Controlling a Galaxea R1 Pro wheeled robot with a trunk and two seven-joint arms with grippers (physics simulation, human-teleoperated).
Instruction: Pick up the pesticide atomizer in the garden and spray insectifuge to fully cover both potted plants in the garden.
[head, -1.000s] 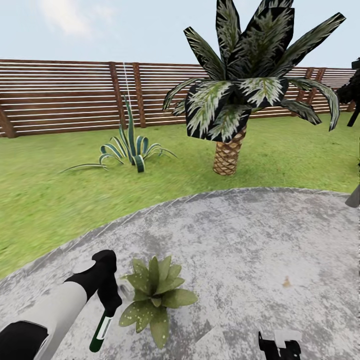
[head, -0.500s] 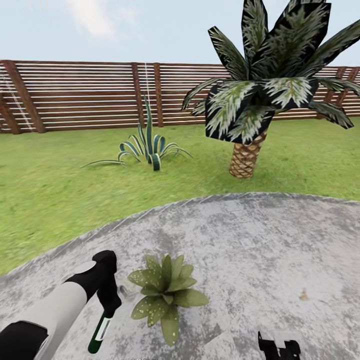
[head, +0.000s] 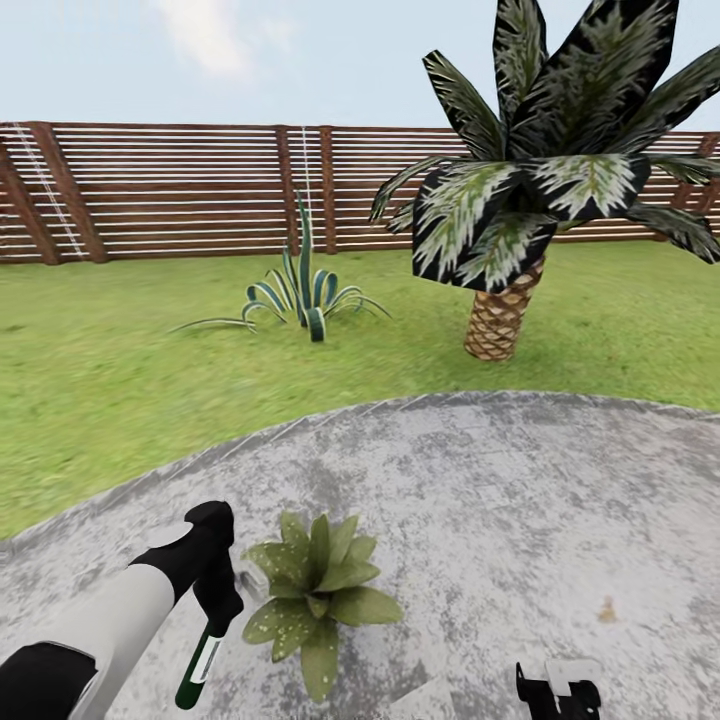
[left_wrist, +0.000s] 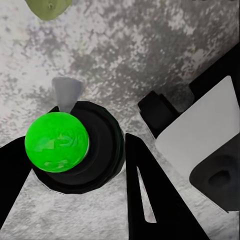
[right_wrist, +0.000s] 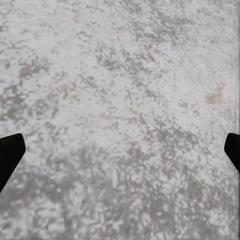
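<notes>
My left gripper (head: 216, 612) is shut on the pesticide atomizer (head: 199, 668), a slim dark green bottle with a white band, held pointing down over the round grey paving (head: 500, 500) of the garden. In the left wrist view the atomizer (left_wrist: 56, 141) shows its bright green end between the black fingers (left_wrist: 142, 190), with a small grey spray cone (left_wrist: 66, 92) beside it. One potted plant (head: 315, 592), a low rosette of speckled green leaves, sits just right of the left gripper, close but apart. My right gripper (head: 556, 692) is open at the picture's bottom edge, over bare paving (right_wrist: 120, 125).
Green lawn (head: 100, 380) rings the paving. A striped curling-leaf plant (head: 300, 295) and a palm-like shrub (head: 530, 200) stand on the grass beyond. A brown slat fence (head: 170, 190) closes the back.
The head camera has swung, shifting the whole scene right and slightly down in the picture. The left arm keeps the atomizer beside the potted plant.
</notes>
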